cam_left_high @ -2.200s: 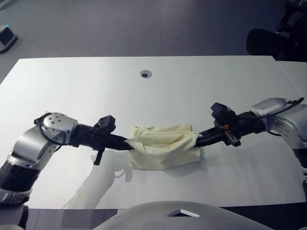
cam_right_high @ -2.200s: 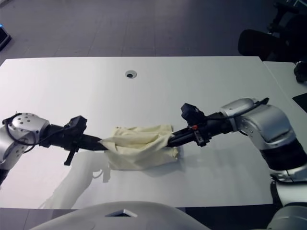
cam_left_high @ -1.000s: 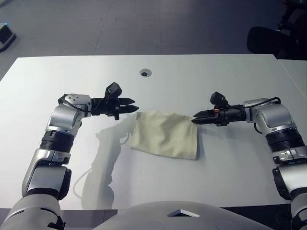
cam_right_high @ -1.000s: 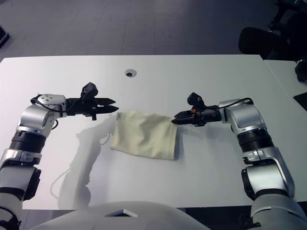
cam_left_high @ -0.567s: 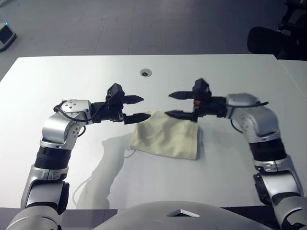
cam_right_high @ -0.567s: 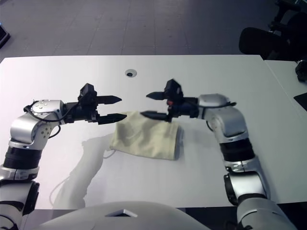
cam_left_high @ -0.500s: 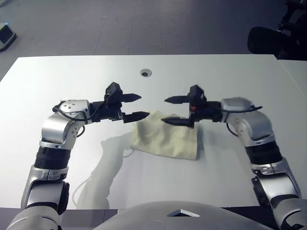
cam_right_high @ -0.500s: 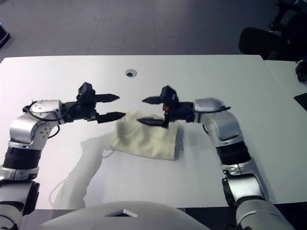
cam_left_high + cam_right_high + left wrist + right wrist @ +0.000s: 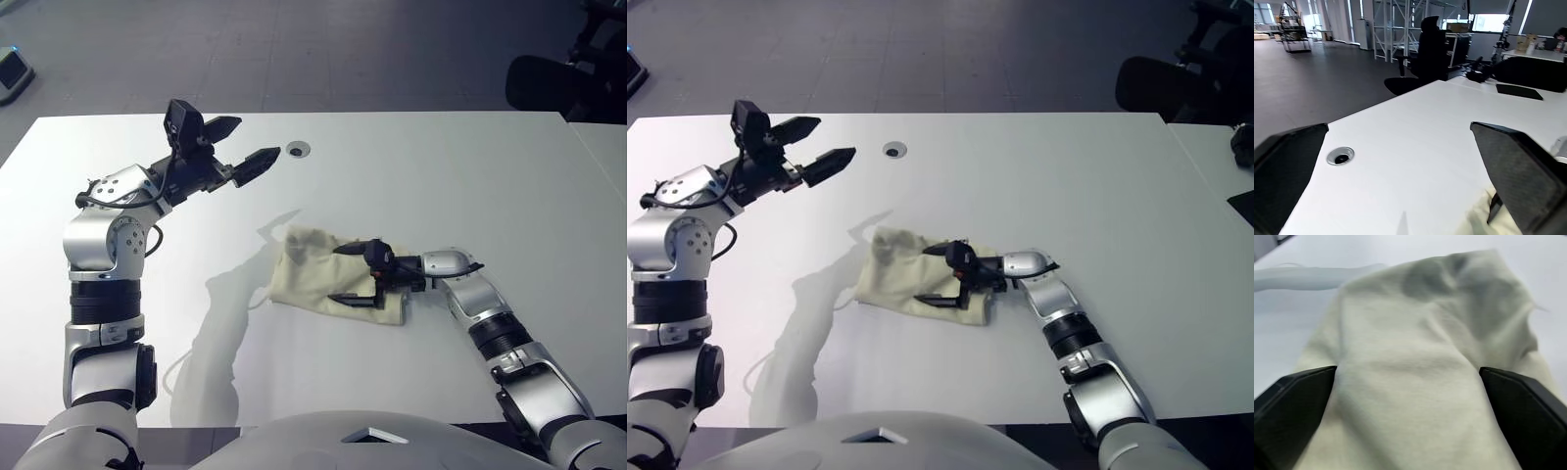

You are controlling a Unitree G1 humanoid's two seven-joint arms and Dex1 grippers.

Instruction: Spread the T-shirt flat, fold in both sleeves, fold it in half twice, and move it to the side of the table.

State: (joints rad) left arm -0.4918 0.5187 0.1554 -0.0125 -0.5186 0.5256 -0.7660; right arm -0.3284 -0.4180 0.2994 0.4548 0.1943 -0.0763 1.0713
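Folded pale-yellow cloth T-shirt [image 9: 299,269] flat near the middle of the white table [image 9: 470,166], right gripper [image 9: 336,273] spread wide low across it, left gripper [image 9: 257,137] wide and empty, raised well apart; from the left wrist, round metal cable grommet [image 9: 1340,155], black office chair [image 9: 1430,54] beyond.

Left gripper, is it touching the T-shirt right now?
Apart. The left eye view shows the left gripper raised and open, with bare white table between it and the T-shirt.

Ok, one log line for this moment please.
item: pale yellow fabric T-shirt, folded, on white table | left pincer: open, raised clear | right pincer: open, low over T-shirt | pending: move to side
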